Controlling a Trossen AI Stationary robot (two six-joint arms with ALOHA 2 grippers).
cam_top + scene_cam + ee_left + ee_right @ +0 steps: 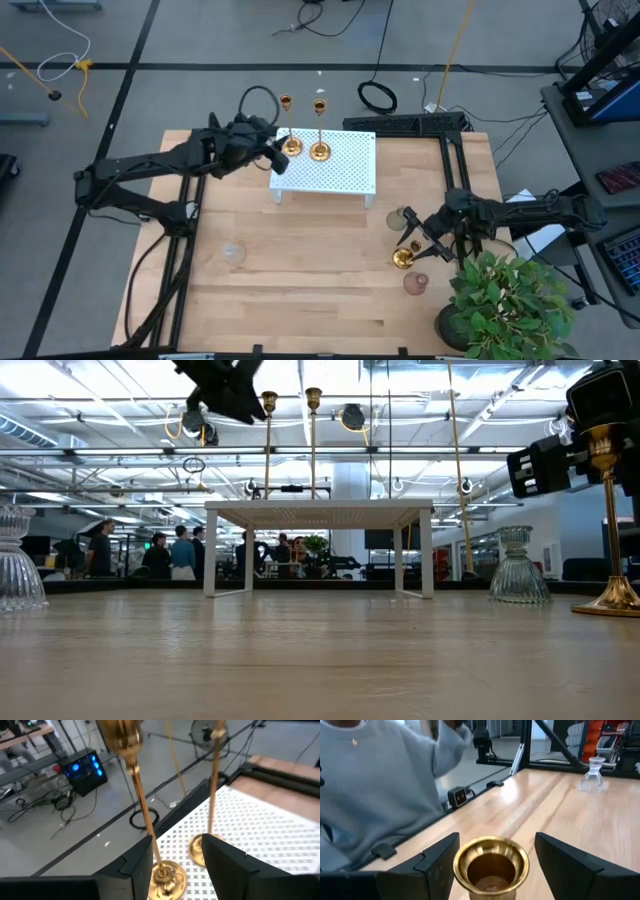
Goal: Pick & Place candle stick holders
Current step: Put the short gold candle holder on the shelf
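Two gold candlesticks stand by their round bases on the white perforated stand (345, 175): one (291, 146) at its far left corner, one (319, 152) just to its right. My left gripper (276, 152) is open. Its fingers are up high to the left of the left candlestick, clear of it (167, 877). A third candlestick (403, 259) stands by its base on the table at the right. My right gripper (492, 862) is open, its fingers on either side of that candlestick's cup top (491, 865).
Clear glass holders stand on the table at the left (233, 252) and at the right (399, 218), with a pinkish one (415, 284) nearer. A potted plant (510, 300) fills the near right corner. A person in a grey sleeve (380, 780) is at the table's near side.
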